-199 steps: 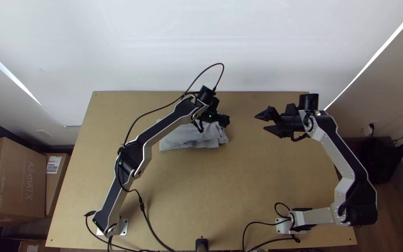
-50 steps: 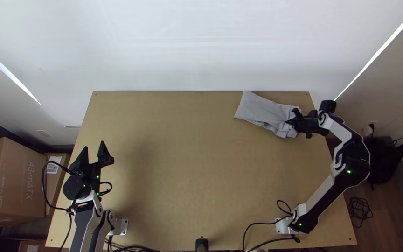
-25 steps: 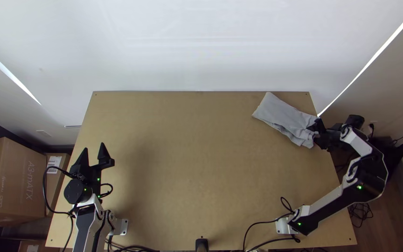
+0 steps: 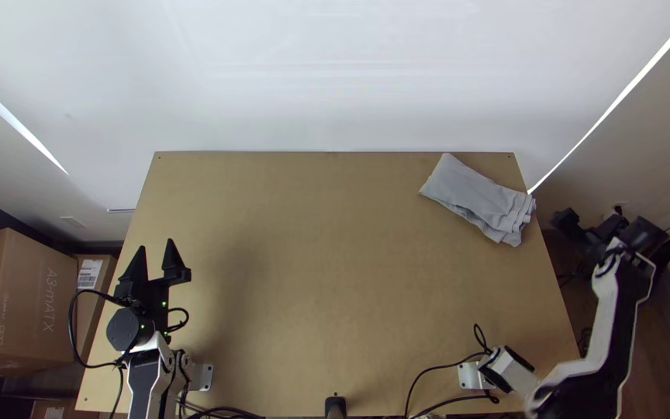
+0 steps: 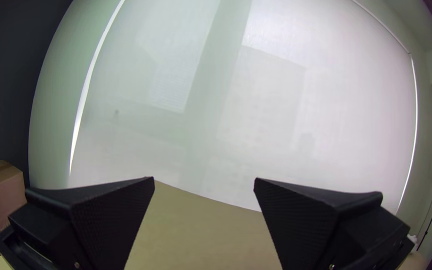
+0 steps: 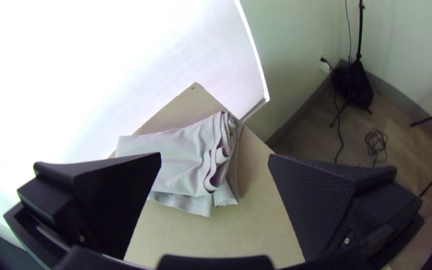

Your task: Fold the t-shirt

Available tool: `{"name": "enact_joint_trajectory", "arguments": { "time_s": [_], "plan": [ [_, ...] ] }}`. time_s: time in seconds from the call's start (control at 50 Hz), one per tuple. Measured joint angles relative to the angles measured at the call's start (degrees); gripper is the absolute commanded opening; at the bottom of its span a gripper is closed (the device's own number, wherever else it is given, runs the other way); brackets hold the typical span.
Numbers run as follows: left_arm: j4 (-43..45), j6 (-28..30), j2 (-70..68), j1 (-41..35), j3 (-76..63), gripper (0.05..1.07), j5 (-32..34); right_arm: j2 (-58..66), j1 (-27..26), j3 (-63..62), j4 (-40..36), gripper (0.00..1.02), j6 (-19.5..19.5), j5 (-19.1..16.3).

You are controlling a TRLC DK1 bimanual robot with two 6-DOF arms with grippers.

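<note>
two grippers are wide open with nothing between their fingers. the left gripper (image 4: 155,246) is over the near left part of the wooden table (image 4: 319,310), well apart from the t-shirt. the right gripper (image 4: 571,223) is out past the table's right side, near the t-shirt (image 4: 474,198) but not touching it. the t-shirt lies at the far right corner, folded into a long, slightly rumpled bundle, with several loose layers showing at the end by the table's right edge
</note>
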Motion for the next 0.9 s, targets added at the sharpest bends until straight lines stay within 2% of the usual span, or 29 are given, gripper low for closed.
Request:
{"name": "enact_joint_trajectory", "arguments": {
  "time_s": [0.16,0.32,0.56,0.78,0.9],
  "plan": [
    [-8.37,0.04,-11.04,-1.38,-0.04,1.02,0.00,-20.44,1.70,-8.76,3.67,0.99,-4.92,5.16],
    [-9.11,0.11,-13.00,-1.16,-0.04,1.02,0.00,-35.19,3.52,-16.37,4.46,0.99,-7.93,6.71],
    [-8.48,2.45,-13.22,-0.87,-0.04,1.02,-0.02,-50.40,5.51,-30.34,9.03,0.98,-12.50,7.61],
    [-5.09,5.86,-13.20,-1.22,-0.04,1.02,0.00,-61.55,11.78,-42.21,19.15,0.98,-16.61,11.67],
    [-4.31,6.78,-13.20,-2.21,-0.04,1.02,0.00,-63.54,15.76,-47.08,23.50,0.98,-18.86,13.66]
  ]
}}
